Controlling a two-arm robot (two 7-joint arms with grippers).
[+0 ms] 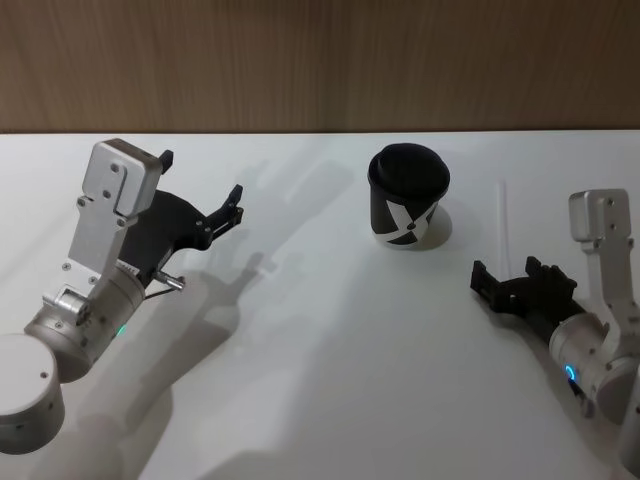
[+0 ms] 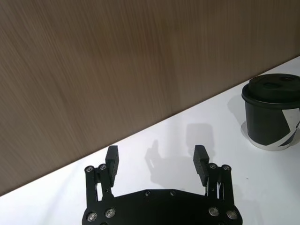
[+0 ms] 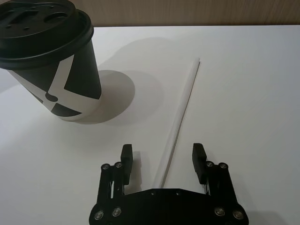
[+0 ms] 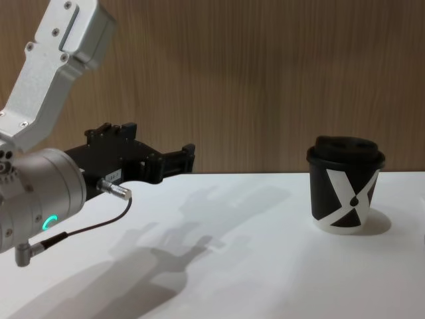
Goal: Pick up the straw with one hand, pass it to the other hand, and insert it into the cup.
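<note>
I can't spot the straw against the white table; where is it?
The straw lies on the robot's right, beside the cup, its near end at the open right gripper.

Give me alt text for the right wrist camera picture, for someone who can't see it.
The right gripper, open, points along a white straw lying flat on the white table, the straw's near end showing between its fingers. A black lidded cup with a white X pattern stands upright farther off, apart from the straw.

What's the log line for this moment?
straw: lying flat, ungrasped; right gripper: open over its near end; left gripper: open, raised; cup: upright, lidded
</note>
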